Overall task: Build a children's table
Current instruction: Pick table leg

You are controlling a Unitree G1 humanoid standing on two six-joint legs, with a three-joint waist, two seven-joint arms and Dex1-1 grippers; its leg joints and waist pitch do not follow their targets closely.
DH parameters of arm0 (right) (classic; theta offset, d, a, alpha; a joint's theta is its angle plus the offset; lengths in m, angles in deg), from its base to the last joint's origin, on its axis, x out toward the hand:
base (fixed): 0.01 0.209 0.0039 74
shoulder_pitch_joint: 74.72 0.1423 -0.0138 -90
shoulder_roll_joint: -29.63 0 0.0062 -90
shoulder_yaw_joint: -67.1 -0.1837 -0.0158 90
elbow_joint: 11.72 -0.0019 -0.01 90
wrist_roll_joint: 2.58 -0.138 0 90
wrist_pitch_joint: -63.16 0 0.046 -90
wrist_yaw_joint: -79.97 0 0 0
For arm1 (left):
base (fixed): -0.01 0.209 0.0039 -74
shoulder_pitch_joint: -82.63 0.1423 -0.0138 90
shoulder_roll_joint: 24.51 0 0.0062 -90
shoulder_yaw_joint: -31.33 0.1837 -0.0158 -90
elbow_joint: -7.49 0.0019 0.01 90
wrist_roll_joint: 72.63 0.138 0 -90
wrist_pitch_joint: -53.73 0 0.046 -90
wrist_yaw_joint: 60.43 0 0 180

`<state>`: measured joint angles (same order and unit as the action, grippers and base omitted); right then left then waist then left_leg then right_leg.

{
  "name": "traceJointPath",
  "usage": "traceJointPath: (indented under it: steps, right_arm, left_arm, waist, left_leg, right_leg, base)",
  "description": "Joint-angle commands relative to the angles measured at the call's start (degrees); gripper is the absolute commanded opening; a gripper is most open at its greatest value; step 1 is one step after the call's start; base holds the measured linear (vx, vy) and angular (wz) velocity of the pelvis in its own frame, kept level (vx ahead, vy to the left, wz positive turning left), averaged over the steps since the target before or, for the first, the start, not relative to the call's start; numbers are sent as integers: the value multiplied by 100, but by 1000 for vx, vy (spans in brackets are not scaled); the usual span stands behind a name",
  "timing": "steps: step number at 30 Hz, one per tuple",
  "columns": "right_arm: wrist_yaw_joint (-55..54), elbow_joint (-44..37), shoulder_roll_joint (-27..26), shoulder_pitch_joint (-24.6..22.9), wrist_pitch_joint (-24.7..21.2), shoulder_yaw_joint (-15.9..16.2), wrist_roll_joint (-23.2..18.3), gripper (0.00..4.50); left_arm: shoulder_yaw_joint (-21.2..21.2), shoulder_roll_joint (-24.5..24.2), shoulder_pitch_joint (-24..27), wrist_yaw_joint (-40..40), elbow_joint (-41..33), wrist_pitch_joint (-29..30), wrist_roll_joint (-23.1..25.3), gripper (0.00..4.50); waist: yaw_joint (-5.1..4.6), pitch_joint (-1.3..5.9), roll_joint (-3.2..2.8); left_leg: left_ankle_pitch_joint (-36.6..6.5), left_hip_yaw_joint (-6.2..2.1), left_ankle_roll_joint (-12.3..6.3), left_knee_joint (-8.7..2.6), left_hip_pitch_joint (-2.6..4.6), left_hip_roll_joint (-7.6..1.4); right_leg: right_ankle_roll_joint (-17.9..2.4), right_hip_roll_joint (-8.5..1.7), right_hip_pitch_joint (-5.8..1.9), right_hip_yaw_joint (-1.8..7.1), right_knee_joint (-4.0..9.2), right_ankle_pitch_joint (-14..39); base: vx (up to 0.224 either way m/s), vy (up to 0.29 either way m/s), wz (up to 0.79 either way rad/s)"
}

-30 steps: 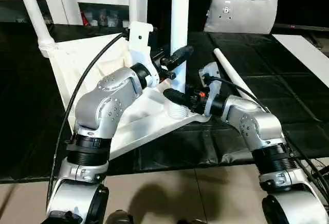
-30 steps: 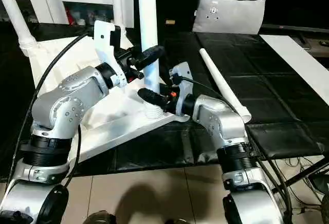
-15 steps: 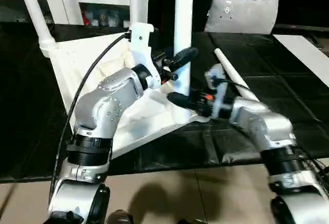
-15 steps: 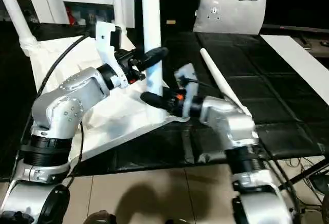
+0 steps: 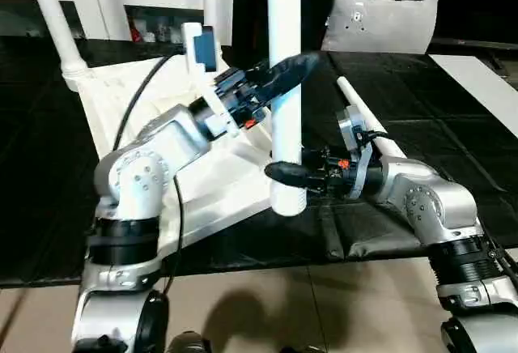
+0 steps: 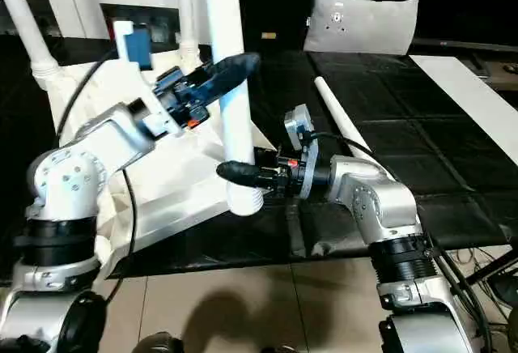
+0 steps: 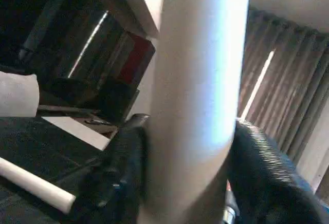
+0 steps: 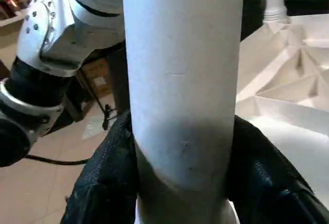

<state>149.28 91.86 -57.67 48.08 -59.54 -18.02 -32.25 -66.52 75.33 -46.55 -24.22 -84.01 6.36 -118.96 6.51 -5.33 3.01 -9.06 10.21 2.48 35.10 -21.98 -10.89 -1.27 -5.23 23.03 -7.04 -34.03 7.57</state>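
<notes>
Tabletop (image 5: 121, 102) lies underside up; two legs (image 5: 50, 14) seated in far corners. Third leg (image 5: 284, 86) upright, clamped between both grippers: left gripper (image 5: 283, 70) high, right gripper (image 5: 285, 173) low near threaded end, not yet socketed. Fourth leg (image 5: 368, 122) loose beyond right gripper.

Held leg (image 5: 284, 86) hangs in the air by tabletop's near right corner; spare leg (image 5: 368, 122) lies right, pillow (image 5: 380, 19) behind.
</notes>
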Motion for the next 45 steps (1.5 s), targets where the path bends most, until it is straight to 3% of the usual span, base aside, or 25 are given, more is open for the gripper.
traceJointPath:
  steps: [1, 9, 10, 20, 21, 22, 26, 30, 33, 34, 40, 45]
  right_arm:
    - [-30, -63, 106, -23, -57, -95, -37, 189]
    - [21, -86, 158, -29, -74, -89, -64, 189]
    - [23, -85, 160, -28, -72, -90, -62, 189]
    - [-245, 49, 128, 41, 56, -129, 100, 189]
    - [-400, 155, 71, 120, -80, -256, 18, 245]
    - [-459, 190, 50, 149, -82, -300, 6, 259]
    - [-636, 280, 20, 261, 28, -466, -11, 294]
    - [-752, 259, 77, 298, -25, -605, -79, 324]
    - [-783, 222, 106, 307, -69, -664, -140, 355]
    - [-808, 207, 113, 308, -96, -679, -152, 366]
    - [-948, 130, 169, 283, 21, -574, 114, 415]
    - [-1113, 228, 242, 326, 104, -428, 362, 448]
  left_arm:
    - [102, 57, -16, 129, -91, 69, -126, 198]
    - [36, 92, 21, 112, 29, -38, -148, 181]
    - [35, 93, 23, 107, 36, -49, -144, 181]
    - [-59, 137, -33, -98, 149, -234, -23, 180]
    - [-54, 125, -36, -152, 161, -257, 26, 180]
    - [-49, 119, -42, -180, 170, -256, 46, 180]
    - [-24, 66, -171, -669, 295, -201, 320, 180]
    - [66, -33, -334, -1327, 389, -100, 789, 178]
    - [129, -56, -370, -1383, 360, -121, 871, 177]
    - [176, -65, -376, -1415, 316, -108, 920, 177]
    - [457, -83, -411, -1558, 149, -122, 1224, 177]
    - [598, -119, -438, -1635, 137, -134, 1422, 177]
  waist:
    - [-8, 524, -95]
    - [-7, 528, -94]
    - [-9, 531, -74]
    - [-4, 538, -77]
    - [-5, 537, -76]
    - [-11, 537, -75]
    - [-3, 539, -100]
    - [-4, 547, -82]
    - [2, 547, -45]
    - [4, 553, -58]
    - [2, 555, -53]
    - [-4, 553, -50]
  left_leg:
    - [-2139, -169, 317, -439, 175, -271]
    - [-2178, -173, 319, -433, 181, -265]
    - [-2137, -174, 308, -431, 172, -263]
    - [-2038, -166, 294, -434, 160, -267]
    - [-2037, -166, 292, -434, 161, -266]
    - [-2037, -166, 290, -432, 157, -259]
    - [-2072, -160, 342, -430, 193, -264]
    - [-2017, -168, 340, -441, 180, -267]
    - [-1908, -156, 290, -426, 158, -248]
    - [-1831, -156, 275, -422, 150, -253]
    - [-1779, -149, 281, -426, 149, -264]
    - [-1786, -147, 285, -420, 142, -251]
  right_leg:
    - [-490, -420, -263, 274, 536, 2921]
    - [-371, -424, -247, 255, 574, 3081]
    - [-368, -427, -253, 256, 566, 3073]
    - [-398, -427, -253, 267, 551, 2960]
    - [-411, -425, -251, 269, 548, 2942]
    - [-416, -423, -252, 265, 547, 2953]
    - [-409, -410, -230, 272, 538, 2882]
    - [-351, -408, -248, 271, 521, 2801]
    - [-272, -425, -264, 267, 541, 2924]
    - [-298, -428, -263, 269, 540, 2884]
    - [-426, -416, -253, 281, 504, 2653]
    - [-363, -418, -261, 274, 522, 2767]
  base:
    - [0, 0, 0]
    - [0, 0, 0]
    - [0, 0, 0]
    - [0, 0, 0]
    - [0, 0, 0]
    - [0, 0, 0]
    - [0, 0, 0]
    - [0, 0, 0]
    - [0, 0, 0]
    - [0, 0, 0]
    - [0, 0, 0]
    - [0, 0, 0]
